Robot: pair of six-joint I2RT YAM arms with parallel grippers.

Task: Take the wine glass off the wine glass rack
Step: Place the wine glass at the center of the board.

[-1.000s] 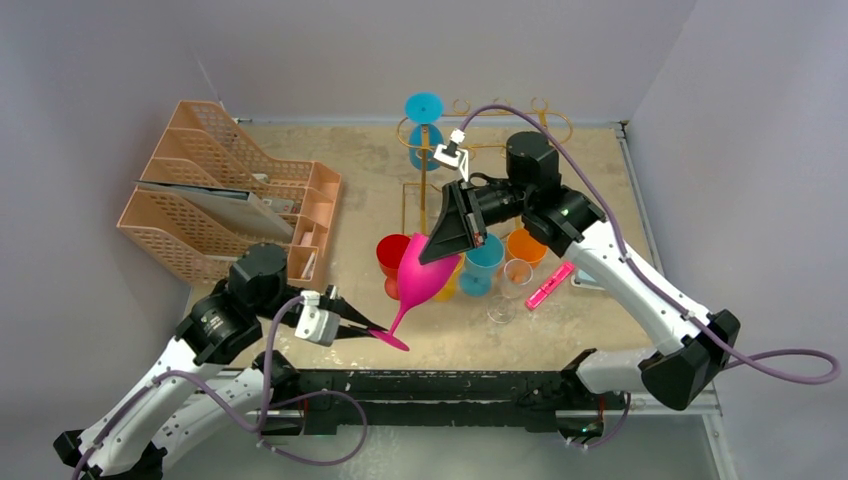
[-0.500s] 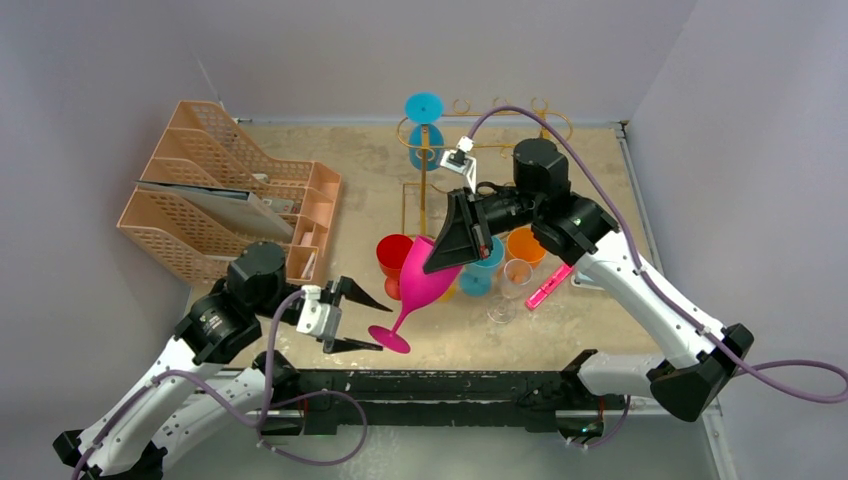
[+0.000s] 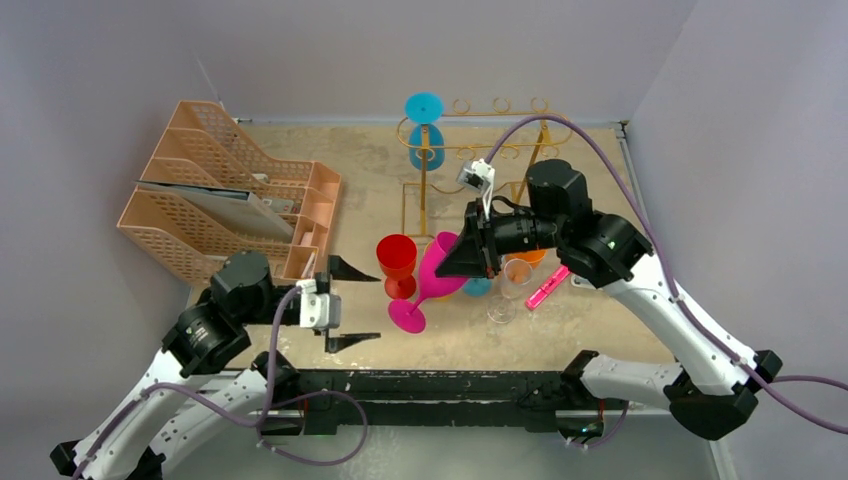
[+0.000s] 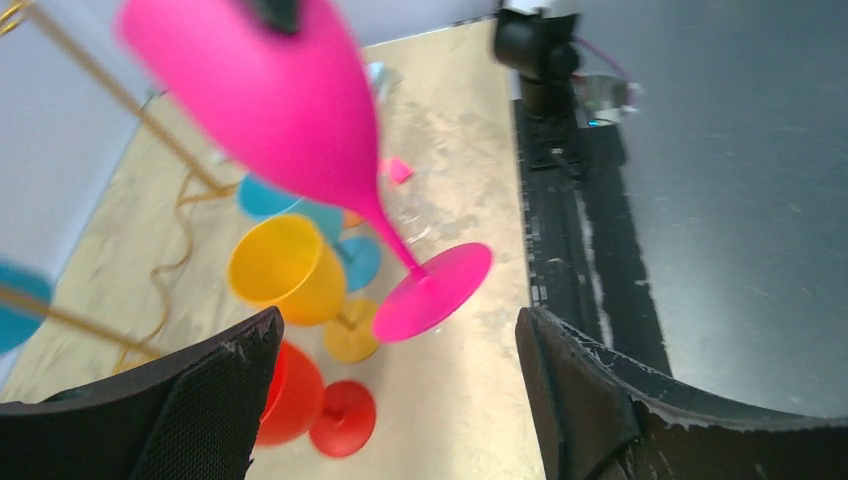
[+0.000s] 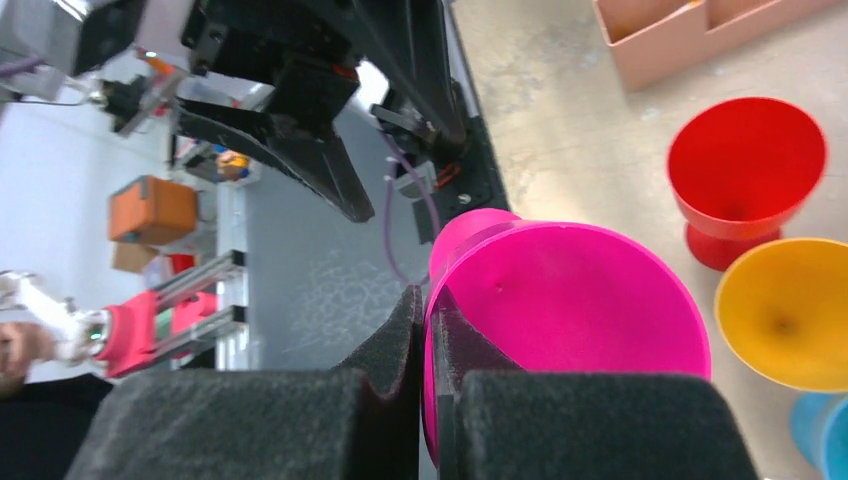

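- The right hand (image 5: pixel 424 320) was clamped on the rim of the pink wine glass (image 3: pixel 408 316). One pad sat inside the bowl and the other outside, with the thin wall pinched between them.
- The glass hung tilted from that hand, clear of the wine glass rack (image 3: pixel 422 200). Its bowl was up at the fingers, and its stem slanted down and away toward the left hand (image 3: pixel 352 305).
- The round foot was the lowest part, well above the worktop (image 3: pixel 360 170).
- The left hand stood with its jaws spread wide and held nothing. In its wrist view the pink foot lay just beyond the two black fingers (image 4: pixel 200 400), in line with the gap between them and touching neither.
- The gold wire rack stood behind the right hand, on the far side of its wrist. A turquoise glass (image 3: pixel 424 106) hung upside down from a hook at the rack's end, well beyond the held bowl.
- A red glass (image 3: pixel 397 254) stood upright just beside the pink bowl, on the side nearer the left hand.
- A yellow glass (image 4: pixel 285 270) sat under the tilted bowl, ahead of the left hand.
- A clear glass (image 3: pixel 517 272) and a pink marker (image 3: pixel 549 286) lay near the right hand's wrist, below its forearm.
- The peach trays (image 3: pixel 215 160) stood beyond the left hand, off to its outer side and well apart from the glass.
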